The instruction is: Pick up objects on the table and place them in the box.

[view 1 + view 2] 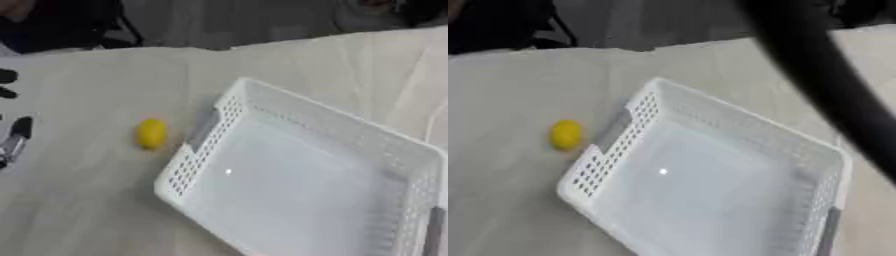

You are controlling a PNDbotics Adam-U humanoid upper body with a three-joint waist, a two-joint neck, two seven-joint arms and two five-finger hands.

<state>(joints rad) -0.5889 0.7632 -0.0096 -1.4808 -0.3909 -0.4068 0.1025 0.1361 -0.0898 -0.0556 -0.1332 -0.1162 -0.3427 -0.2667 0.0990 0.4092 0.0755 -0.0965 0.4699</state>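
Sitting askew on the cloth-covered tabletop [79,210], a white plastic basket [262,102] serves as the box: rectangular, smooth-floored, its low walls pierced with rows of small holes and a grey handle slot in the left wall. Nothing lies inside it. Just beside that left wall, apart from it, rests a small yellow oval object [151,133], smooth and rounded like a lemon. The cloth is pale beige with soft creases. At the left edge of the left eye view the left hand [15,140] shows only as dark fingertips with a silver segment, spread and holding nothing. A black arm [833,95] crosses the right eye view diagonally from the top; its hand is out of sight.
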